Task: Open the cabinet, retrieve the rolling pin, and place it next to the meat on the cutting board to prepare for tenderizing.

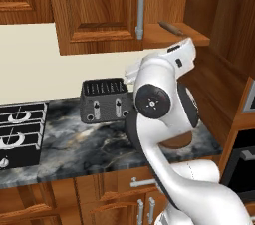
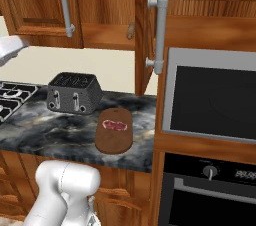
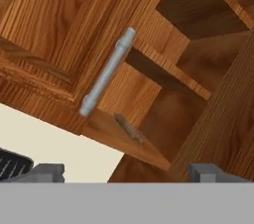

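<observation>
A dark marble bench [image 2: 60, 130] runs under the cabinet [image 1: 99, 10], whose right door stands swung open. The rolling pin [image 1: 172, 28] lies on its bottom shelf, right of the left door's handle [image 1: 140, 8]. The end effector [image 3: 126, 171], fingers apart and empty, faces that shelf from below. Retrieval is in hand: next it must reach in and straddle the pin. The meat [image 2: 115, 125] waits on the cutting board [image 2: 113, 140], below the cabinet.
</observation>
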Motion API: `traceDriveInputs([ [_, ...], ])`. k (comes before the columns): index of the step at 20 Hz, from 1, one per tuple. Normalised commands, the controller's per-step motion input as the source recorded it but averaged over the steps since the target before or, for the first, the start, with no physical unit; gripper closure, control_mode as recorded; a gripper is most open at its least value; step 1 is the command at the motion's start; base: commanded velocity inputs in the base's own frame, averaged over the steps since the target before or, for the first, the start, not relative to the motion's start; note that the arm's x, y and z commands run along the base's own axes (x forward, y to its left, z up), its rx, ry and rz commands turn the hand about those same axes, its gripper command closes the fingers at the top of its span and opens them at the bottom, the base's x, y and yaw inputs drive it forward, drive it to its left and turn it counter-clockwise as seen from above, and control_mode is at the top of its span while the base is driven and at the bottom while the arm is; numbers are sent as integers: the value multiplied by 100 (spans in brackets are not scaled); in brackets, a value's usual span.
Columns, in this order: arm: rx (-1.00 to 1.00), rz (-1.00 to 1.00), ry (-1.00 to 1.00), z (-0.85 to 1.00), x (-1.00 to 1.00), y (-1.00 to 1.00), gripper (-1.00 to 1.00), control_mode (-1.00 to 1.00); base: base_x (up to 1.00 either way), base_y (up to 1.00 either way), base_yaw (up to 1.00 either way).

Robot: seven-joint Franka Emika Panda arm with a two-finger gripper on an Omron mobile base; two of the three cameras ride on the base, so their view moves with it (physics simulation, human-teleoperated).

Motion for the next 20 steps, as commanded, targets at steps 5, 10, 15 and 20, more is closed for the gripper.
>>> traceDriveInputs([
  [5, 32, 14, -14, 31, -32, -8, -100, -100, 0, 0, 0],
  [10, 24, 13, -11, 18, -14, -20, -100, -100, 0, 0, 0],
  [15, 17, 7, -7, 9, -5, -32, -100, -100, 0, 0, 0],
  [20, 17, 0, 0, 15, -14, -53, -100, -100, 0, 0, 0],
])
